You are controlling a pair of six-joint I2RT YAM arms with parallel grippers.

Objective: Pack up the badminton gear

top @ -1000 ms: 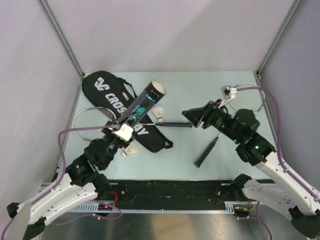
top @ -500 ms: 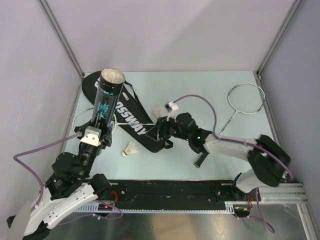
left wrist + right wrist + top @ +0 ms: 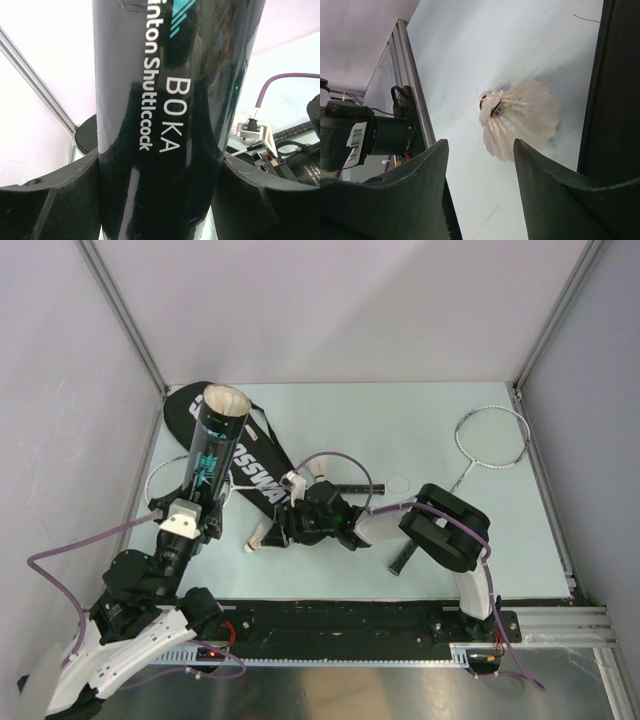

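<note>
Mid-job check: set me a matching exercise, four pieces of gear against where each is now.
1 dark teal-printed tube
2 white feather shuttlecock
3 long black CROSSWAY bag
4 white-strung racket, black handle

A flat on the table's left half
B clamped in the left gripper
C just ahead of the open right gripper
D near the far right corner

Pairs: 1-B, 2-C, 3-A, 4-D
</note>
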